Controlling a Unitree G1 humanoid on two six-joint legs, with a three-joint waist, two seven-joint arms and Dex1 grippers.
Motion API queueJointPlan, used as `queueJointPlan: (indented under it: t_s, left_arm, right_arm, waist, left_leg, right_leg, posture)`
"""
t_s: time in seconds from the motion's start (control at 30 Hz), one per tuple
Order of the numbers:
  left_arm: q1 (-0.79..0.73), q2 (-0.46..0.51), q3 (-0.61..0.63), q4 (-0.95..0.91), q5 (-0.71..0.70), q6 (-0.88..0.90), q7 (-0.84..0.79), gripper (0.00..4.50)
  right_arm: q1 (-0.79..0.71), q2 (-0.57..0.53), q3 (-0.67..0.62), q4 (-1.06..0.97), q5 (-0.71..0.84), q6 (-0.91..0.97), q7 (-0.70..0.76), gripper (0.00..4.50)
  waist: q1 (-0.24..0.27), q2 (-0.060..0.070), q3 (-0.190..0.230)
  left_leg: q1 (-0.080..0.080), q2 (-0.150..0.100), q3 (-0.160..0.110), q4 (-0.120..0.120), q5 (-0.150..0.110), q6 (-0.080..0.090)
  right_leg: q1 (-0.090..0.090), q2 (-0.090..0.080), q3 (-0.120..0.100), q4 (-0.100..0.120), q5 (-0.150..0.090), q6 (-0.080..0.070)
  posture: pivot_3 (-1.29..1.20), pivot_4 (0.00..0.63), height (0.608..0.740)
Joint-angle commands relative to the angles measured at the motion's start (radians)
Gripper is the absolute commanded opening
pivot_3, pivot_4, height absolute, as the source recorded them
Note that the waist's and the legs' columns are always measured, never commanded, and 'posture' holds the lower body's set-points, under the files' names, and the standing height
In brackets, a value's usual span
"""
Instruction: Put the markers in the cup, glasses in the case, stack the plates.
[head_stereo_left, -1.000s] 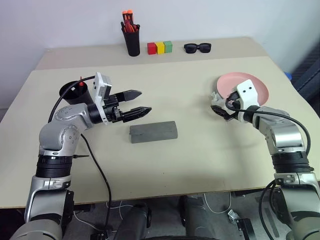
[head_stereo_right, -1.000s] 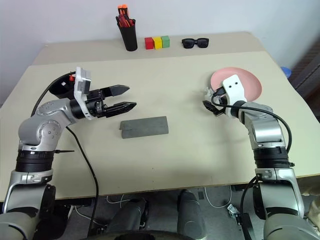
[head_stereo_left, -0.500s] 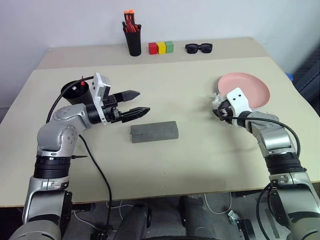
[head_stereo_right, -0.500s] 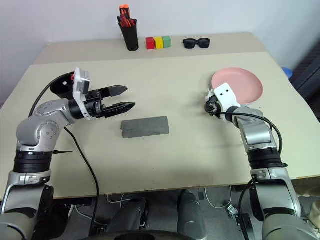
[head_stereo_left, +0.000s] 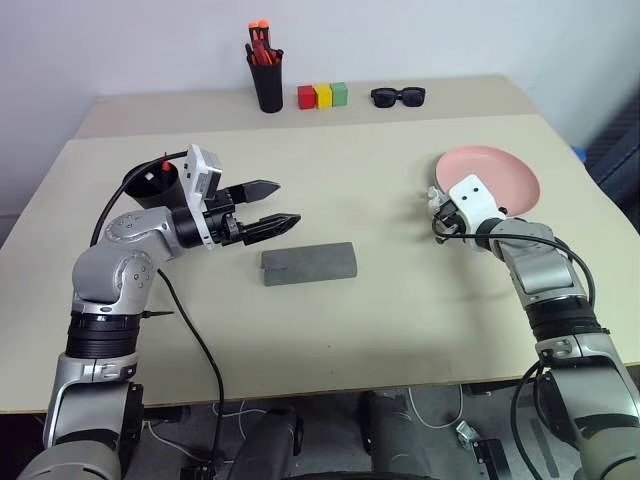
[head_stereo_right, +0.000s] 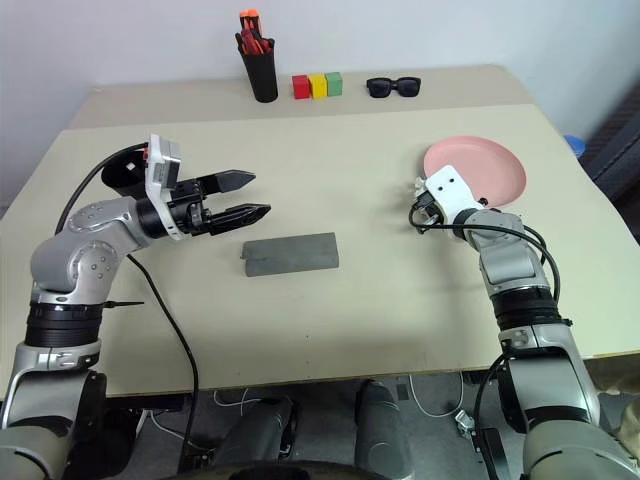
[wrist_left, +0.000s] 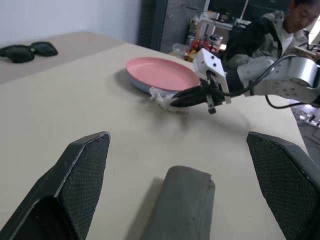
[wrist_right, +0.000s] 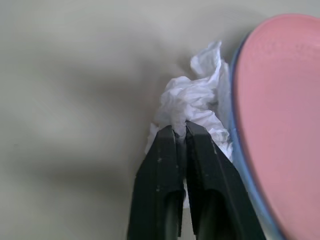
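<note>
Now the right gripper (wrist_right: 181, 131) has snapped its jaws closed, pinching a crumpled white tissue (wrist_right: 196, 106) that lies against the rim of the pink plate (head_stereo_left: 497, 173), with a blue plate edge (wrist_right: 239, 150) beneath it; the plates look stacked already, so this seems like clearing clutter. Mid-frame, the closed grey case (head_stereo_left: 308, 263) sits just below the left gripper (head_stereo_left: 272, 207), whose jaws gape wide and empty. Upper left, the black cup (head_stereo_left: 152, 183) holds a red-tipped marker (head_stereo_left: 163, 167).

Both arms are silver-grey metal with black ribbed joints and looping black cables. White camera blocks sit on the wrists. Each pincer (head_stereo_left: 272, 204) has tapered black fingers (wrist_left: 80, 170) with cross-hatched pads.
</note>
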Motion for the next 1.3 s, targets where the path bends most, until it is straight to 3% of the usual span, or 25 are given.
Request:
queueJointPlan:
  t_s: [0.03,0.17,0.43,0.53,0.73,0.77,0.9,1.1,1.3]
  left_arm:
    - [0.003,0.016,0.027,-0.042,-0.026,0.006,0.002,4.50]
    - [0.007,0.013,0.026,-0.035,-0.025,-0.004,0.005,4.50]
    - [0.006,-0.006,0.017,-0.034,-0.026,-0.018,0.019,4.50]
    - [0.011,-0.003,0.021,-0.037,-0.028,-0.019,0.021,4.50]
    - [0.033,0.006,0.033,-0.052,-0.029,-0.019,0.028,4.50]
    - [0.039,0.009,0.035,-0.056,-0.028,-0.022,0.029,4.50]
    - [0.078,0.038,0.071,-0.085,-0.041,-0.019,0.025,4.50]
    - [0.224,0.102,0.169,-0.172,-0.071,-0.031,0.004,4.50]
    - [0.333,0.114,0.194,-0.242,-0.067,-0.053,0.029,4.50]
  right_arm:
    - [-0.021,0.025,-0.079,-0.103,0.129,0.071,0.082,0.06]
    - [-0.051,0.032,-0.170,-0.230,0.293,0.162,0.171,0.06]
    - [-0.207,-0.054,-0.171,0.176,0.085,-0.145,-0.106,0.06]
    - [-0.230,-0.043,-0.166,0.271,0.085,-0.174,-0.094,0.99]
    - [-0.255,-0.034,-0.156,0.322,0.063,-0.266,-0.108,4.12]
    - [-0.264,-0.033,-0.174,0.320,0.079,-0.273,-0.107,4.46]
    - [-0.242,0.005,-0.243,0.161,0.246,-0.256,0.052,4.46]
    - [0.056,-0.025,-0.120,-0.400,0.468,-0.100,0.427,4.46]
    - [0.216,-0.095,-0.113,-0.610,0.547,-0.042,0.550,4.46]
  waist:
    - [0.000,0.000,0.000]
    - [-0.005,0.001,0.000]
    - [0.004,0.000,0.000]
    - [-0.004,0.000,0.000]
    - [-0.024,0.001,0.001]
    - [-0.025,0.001,0.001]
    - [-0.030,0.001,0.001]
    - [-0.025,0.001,0.001]
    - [0.000,0.001,0.001]
  left_leg:
    - [0.000,0.000,0.000,0.000,0.000,0.000]
    - [0.000,0.001,0.000,0.000,0.000,0.000]
    - [-0.001,0.000,-0.001,0.000,0.000,0.000]
    - [-0.001,0.000,0.000,-0.001,0.001,-0.001]
    - [-0.001,0.000,0.001,-0.001,0.001,-0.002]
    - [-0.001,0.000,0.001,-0.001,0.001,-0.002]
    - [-0.001,0.000,0.001,-0.001,0.000,-0.001]
    - [-0.001,0.003,-0.001,-0.002,-0.001,0.001]
    - [-0.001,0.001,0.000,0.000,-0.001,0.001]
  right_leg:
    - [0.000,0.000,0.000,0.000,0.000,0.000]
    - [-0.001,0.000,0.000,0.000,0.000,0.000]
    - [0.000,0.000,0.000,-0.001,0.000,0.000]
    - [0.000,0.000,0.000,-0.002,0.000,0.000]
    - [-0.001,0.000,0.001,-0.001,0.000,0.000]
    - [-0.001,0.000,0.001,-0.001,0.000,0.000]
    - [-0.001,0.000,0.001,-0.001,0.000,0.000]
    - [-0.001,0.001,0.001,-0.002,0.000,0.000]
    - [0.000,-0.001,0.001,-0.002,0.000,0.000]
  posture:
    - [0.00,0.150,0.740]
    - [0.00,0.150,0.740]
    - [0.00,0.150,0.740]
    - [0.00,0.150,0.740]
    - [0.00,0.150,0.740]
    - [0.00,0.150,0.740]
    - [0.00,0.150,0.740]
    - [0.00,0.150,0.740]
    - [0.00,0.150,0.740]
